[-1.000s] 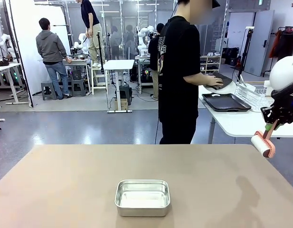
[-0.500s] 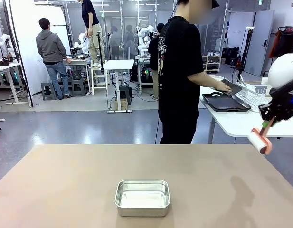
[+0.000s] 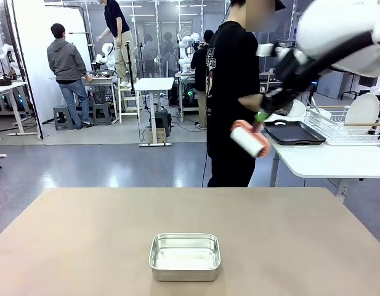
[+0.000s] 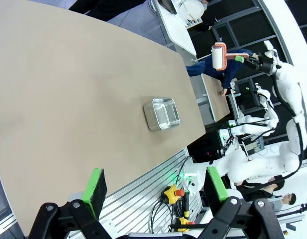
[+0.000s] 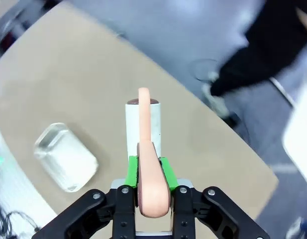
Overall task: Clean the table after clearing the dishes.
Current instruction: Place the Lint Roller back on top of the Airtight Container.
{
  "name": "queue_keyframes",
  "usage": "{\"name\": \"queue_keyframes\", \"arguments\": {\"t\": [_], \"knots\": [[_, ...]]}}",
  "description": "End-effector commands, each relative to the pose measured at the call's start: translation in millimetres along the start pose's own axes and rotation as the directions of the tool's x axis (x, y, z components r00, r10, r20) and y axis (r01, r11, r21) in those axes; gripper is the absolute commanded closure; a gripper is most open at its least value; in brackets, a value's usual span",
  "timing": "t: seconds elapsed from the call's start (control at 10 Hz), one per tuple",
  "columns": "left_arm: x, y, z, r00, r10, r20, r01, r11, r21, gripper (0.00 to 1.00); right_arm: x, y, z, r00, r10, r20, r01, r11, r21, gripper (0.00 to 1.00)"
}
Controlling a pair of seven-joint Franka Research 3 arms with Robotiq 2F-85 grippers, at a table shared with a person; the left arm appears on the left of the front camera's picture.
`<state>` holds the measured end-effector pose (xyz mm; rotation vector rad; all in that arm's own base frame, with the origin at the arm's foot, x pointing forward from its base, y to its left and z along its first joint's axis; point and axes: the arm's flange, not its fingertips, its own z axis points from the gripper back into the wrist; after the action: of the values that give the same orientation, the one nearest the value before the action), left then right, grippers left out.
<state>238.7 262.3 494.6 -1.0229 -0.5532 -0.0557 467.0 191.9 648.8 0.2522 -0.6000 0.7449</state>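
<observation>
The right end effector (image 5: pixel 148 191) is clamped on the salmon-pink handle of a lint roller (image 5: pixel 142 130), its green pads pinching the grip from both sides. The handle runs straight out along the fingers and hooks over a white cylindrical roll whose long axis lies across that line. In the front view the roller (image 3: pixel 250 139) hangs high in the air near the bench's far edge, carried by the right end effector (image 3: pixel 268 106), well apart from any surface.

The bench (image 3: pixel 288 234) lies below and ahead of the roller: from the right wrist its beige top (image 5: pixel 93 69) spreads beneath the roll. To clean, the roll would probably have to come down until its side, not its end, meets the top.

The left end effector (image 4: pixel 153 185) hangs with its jaws wide apart and nothing between them, above the bench's near side. The right arm, already carrying the tool, looks better placed.

The bench top is matte, flat and plain. On it sits a small rectangular steel pan (image 3: pixel 185 256) with rounded corners and a shiny, reflective inside. A dark tray (image 3: pixel 293 132) lies on the white side table (image 3: pixel 325 161) beside a wire rack (image 3: pixel 343 126).
</observation>
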Motion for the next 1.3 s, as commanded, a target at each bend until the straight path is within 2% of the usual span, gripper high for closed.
{"name": "queue_keyframes", "arguments": {"t": [0.0,0.1,0.3,0.4,0.6,0.8,0.9,1.0,1.2], "knots": [[0,-1,2,1.000,-0.011,0.015,0.011,1.000,-0.017,0.00,7,35,-27,0.967,0.245,-0.064,-0.234,0.961,0.150,0.78],[0,-1,2,1.000,-0.011,0.015,0.011,1.000,-0.017,0.00,10,69,-39,0.928,0.360,-0.094,-0.335,0.918,0.212,0.78],[0,-1,2,1.000,-0.011,0.015,0.011,1.000,-0.017,0.00,5,130,-59,0.827,0.543,-0.145,-0.500,0.828,0.254,0.78],[0,-1,2,1.000,-0.011,0.015,0.011,1.000,-0.017,0.00,2,154,-69,0.771,0.615,-0.167,-0.575,0.784,0.234,0.78],[0,-1,2,1.000,-0.011,0.015,0.011,1.000,-0.017,0.00,4,183,-95,0.695,0.687,-0.211,-0.649,0.726,0.228,0.78],[0,-1,2,1.000,-0.011,0.015,0.011,1.000,-0.017,0.00,-1,197,-123,0.671,0.702,-0.239,-0.650,0.712,0.265,0.78],[0,-1,2,1.000,-0.011,0.015,0.011,1.000,-0.017,0.00,0,199,-128,0.686,0.681,-0.258,-0.631,0.733,0.255,0.78],[0,-1,2,1.000,-0.011,0.015,0.011,1.000,-0.017,0.00,-2,197,-112,0.671,0.701,-0.241,-0.648,0.713,0.267,0.78],[0,-1,2,1.000,-0.011,0.015,0.011,1.000,-0.017,0.00,-2,197,-112,0.671,0.701,-0.241,-0.648,0.713,0.267,0.78]]}}
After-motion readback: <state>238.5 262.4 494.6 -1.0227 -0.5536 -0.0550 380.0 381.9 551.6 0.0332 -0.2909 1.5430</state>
